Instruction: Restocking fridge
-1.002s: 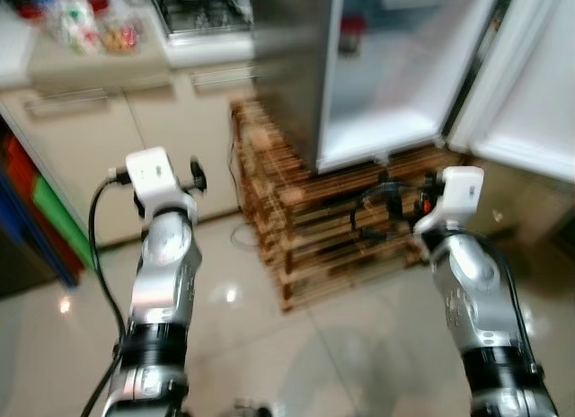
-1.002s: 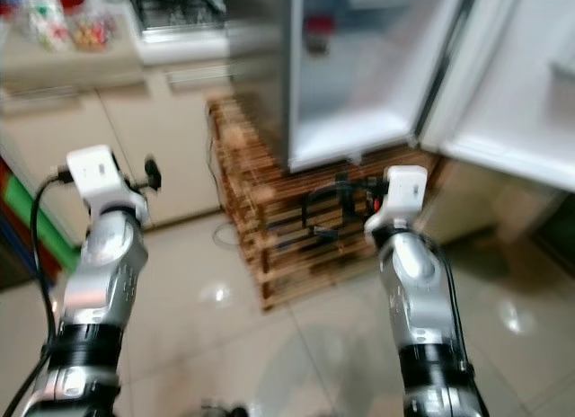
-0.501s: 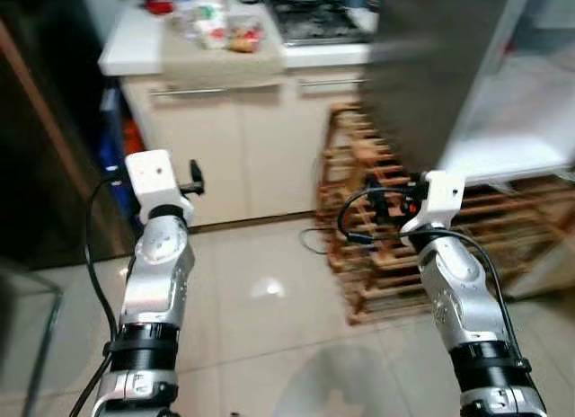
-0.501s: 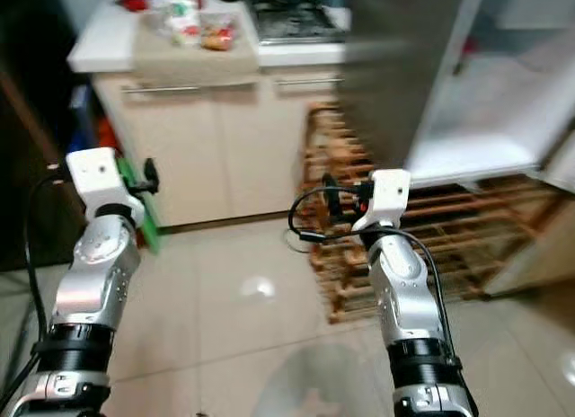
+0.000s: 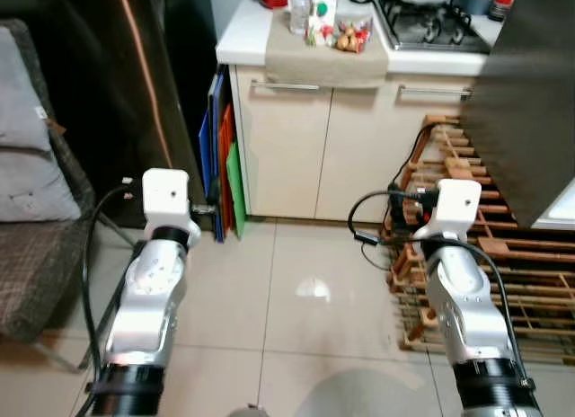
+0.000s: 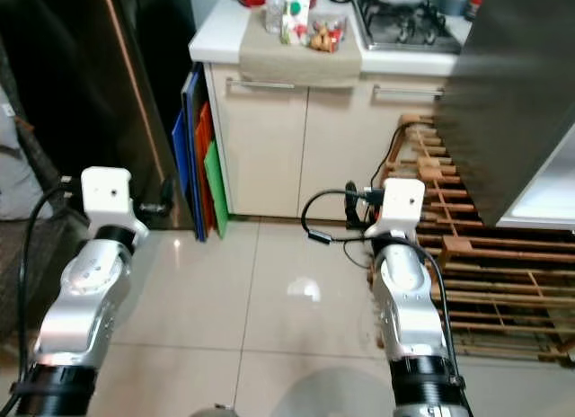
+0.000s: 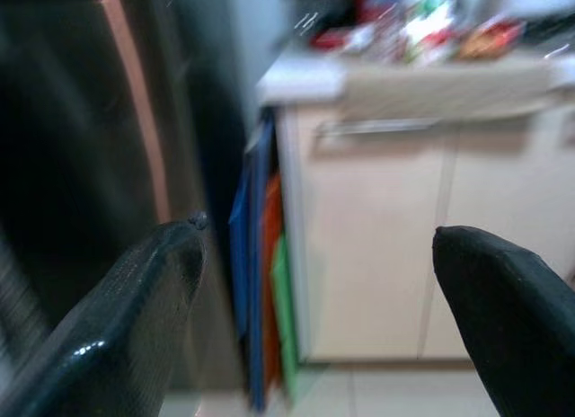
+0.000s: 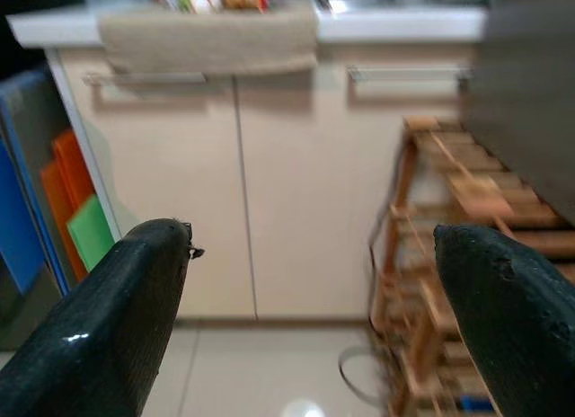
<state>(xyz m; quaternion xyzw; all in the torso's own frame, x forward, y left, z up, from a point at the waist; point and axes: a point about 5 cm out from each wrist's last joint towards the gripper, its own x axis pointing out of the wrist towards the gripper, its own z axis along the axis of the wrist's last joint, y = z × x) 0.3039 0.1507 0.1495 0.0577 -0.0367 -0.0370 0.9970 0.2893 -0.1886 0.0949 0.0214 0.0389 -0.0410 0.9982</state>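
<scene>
Two cabinet doors [image 6: 265,147], three coloured boards [image 6: 202,170].

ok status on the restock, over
Both end effectors open and empty, left, right. Groceries on the counter ahead, untouched. Wooden pallet and cable low on the right.

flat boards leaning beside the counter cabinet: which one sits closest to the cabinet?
The green board. It leans directly against the cream cabinet side; the orange board is next out, and the blue board is farthest, by the dark panel.
</scene>
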